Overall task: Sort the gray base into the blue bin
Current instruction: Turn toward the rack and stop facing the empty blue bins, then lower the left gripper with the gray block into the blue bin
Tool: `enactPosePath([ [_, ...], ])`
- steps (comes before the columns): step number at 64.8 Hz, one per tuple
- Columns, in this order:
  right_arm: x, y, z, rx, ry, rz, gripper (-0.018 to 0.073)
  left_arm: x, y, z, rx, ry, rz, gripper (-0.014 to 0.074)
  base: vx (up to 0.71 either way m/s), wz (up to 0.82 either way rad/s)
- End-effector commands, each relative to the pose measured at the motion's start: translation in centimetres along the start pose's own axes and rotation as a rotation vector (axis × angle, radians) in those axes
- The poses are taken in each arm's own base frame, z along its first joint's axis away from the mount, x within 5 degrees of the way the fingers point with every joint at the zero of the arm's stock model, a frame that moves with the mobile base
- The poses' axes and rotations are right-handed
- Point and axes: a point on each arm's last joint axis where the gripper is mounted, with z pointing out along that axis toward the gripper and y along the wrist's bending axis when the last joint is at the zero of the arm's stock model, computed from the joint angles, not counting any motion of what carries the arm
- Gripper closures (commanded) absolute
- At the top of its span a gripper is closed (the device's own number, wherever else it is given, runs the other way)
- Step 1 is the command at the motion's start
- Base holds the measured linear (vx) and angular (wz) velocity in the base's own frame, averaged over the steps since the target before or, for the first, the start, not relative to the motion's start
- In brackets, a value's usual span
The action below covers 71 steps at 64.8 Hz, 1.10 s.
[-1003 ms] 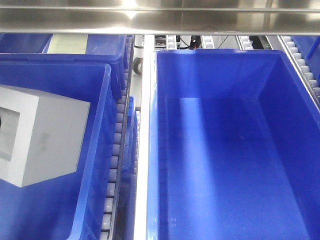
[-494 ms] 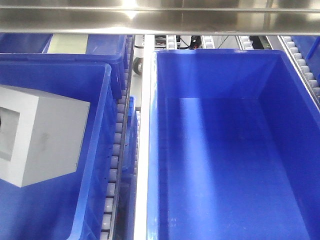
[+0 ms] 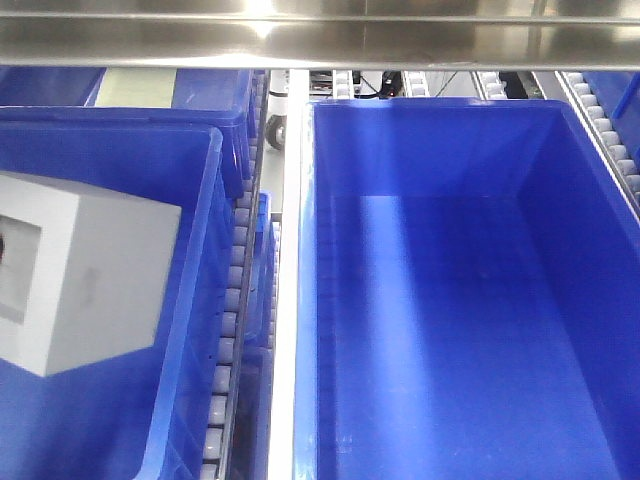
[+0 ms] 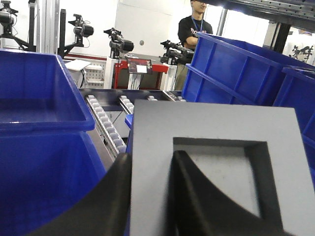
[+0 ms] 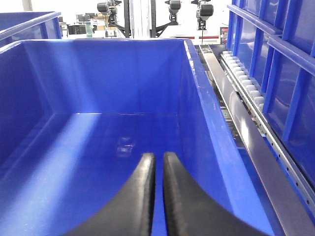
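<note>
The gray base [image 3: 85, 285] is a light-gray block with a square recess, at the left within the left blue bin's [image 3: 195, 300] outline. In the left wrist view my left gripper [image 4: 150, 164] is shut on the gray base [image 4: 216, 123]. One finger is outside its left side and the other is inside the recess, clamping the wall between them. A large blue bin [image 3: 450, 150] on the right holds nothing. My right gripper [image 5: 158, 160] is shut and empty, at the near side of that bin [image 5: 108, 73], with only a thin slit between the fingertips.
A roller track [image 3: 235, 300] and a white rail [image 3: 285, 300] run between the two bins. A steel beam [image 3: 320, 40] crosses the top. More blue bins [image 4: 231, 69] stand around, with a person [image 4: 197, 24] behind. Rollers [image 5: 241, 73] run right of the bin.
</note>
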Motion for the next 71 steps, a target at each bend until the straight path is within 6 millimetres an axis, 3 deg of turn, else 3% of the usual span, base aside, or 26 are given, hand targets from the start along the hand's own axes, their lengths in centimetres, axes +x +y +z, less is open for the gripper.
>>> enactPosePath([
  [1, -0.9, 0.0, -0.1, 0.000, -0.092, -0.013, 0.0564, -1.7, -0.6, 0.5, 0.038, -0.089, -0.024, 0.0602, 0.00, 0.00],
  [18, -0.9, 0.0, -0.1, 0.000, -0.092, -0.013, 0.0564, -1.5, -3.9, 4.3, 0.225, -0.014, 0.021, 0.0602, 0.00, 0.00],
  [50, -0.9, 0.0, -0.1, 0.000, -0.092, -0.013, 0.0564, 2.0, -15.4, 17.8, 0.438, 0.220, 0.049, 0.0602, 0.00, 0.00],
  [64, -0.9, 0.0, -0.1, 0.000, -0.092, -0.013, 0.0564, 6.6, -17.9, 23.3, 0.423, 0.273, 0.065, 0.0600, 0.00, 0.00],
  [71, -0.9, 0.0, -0.1, 0.000, -0.092, -0.013, 0.0564, 9.2, -18.4, 24.8, 0.408, 0.291, 0.053, 0.0598, 0.00, 0.00],
])
